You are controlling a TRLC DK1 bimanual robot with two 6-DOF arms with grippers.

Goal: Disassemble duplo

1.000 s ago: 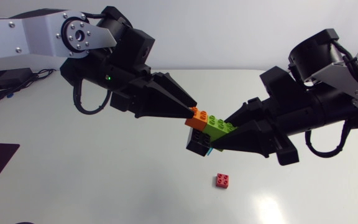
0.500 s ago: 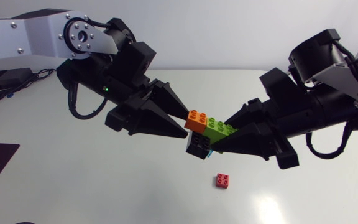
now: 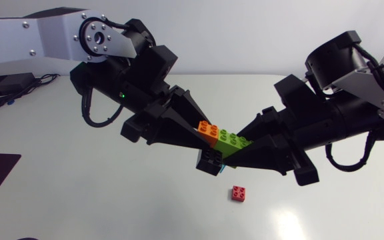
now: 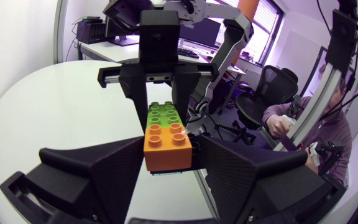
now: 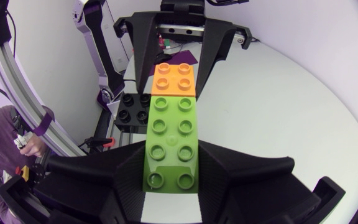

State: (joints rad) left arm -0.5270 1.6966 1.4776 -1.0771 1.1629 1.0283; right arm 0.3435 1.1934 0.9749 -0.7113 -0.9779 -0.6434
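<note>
My left gripper (image 3: 200, 137) has rolled at the wrist and dropped lower over the last second. Before, its fingertips met the small orange plastic brick (image 3: 209, 129) point-on from 10 o'clock. Now the two wedge fingers straddle that brick, and in the left wrist view they still leave a gap, so I read it as not yet clamped on the orange brick.

My right gripper (image 3: 237, 145) has barely shifted. It comes in from 3 o'clock and keeps the long lime-green studded brick (image 3: 234, 139) pinched between its fingers.

The assembly hangs above the white table (image 3: 79, 200) near the middle. Orange butts against green, and a black brick (image 3: 212, 160) is locked beneath them at 6 o'clock with a sliver of light blue under it. A small red brick (image 3: 239, 193) lies loose on the table at 5 o'clock from the stack.

With only the green end gripped, I judge the regrasp not yet done. The next move is probably to close the left gripper on orange, then a twist or pull to break orange free. The risk is that the black brick comes away with the wrong half.
</note>
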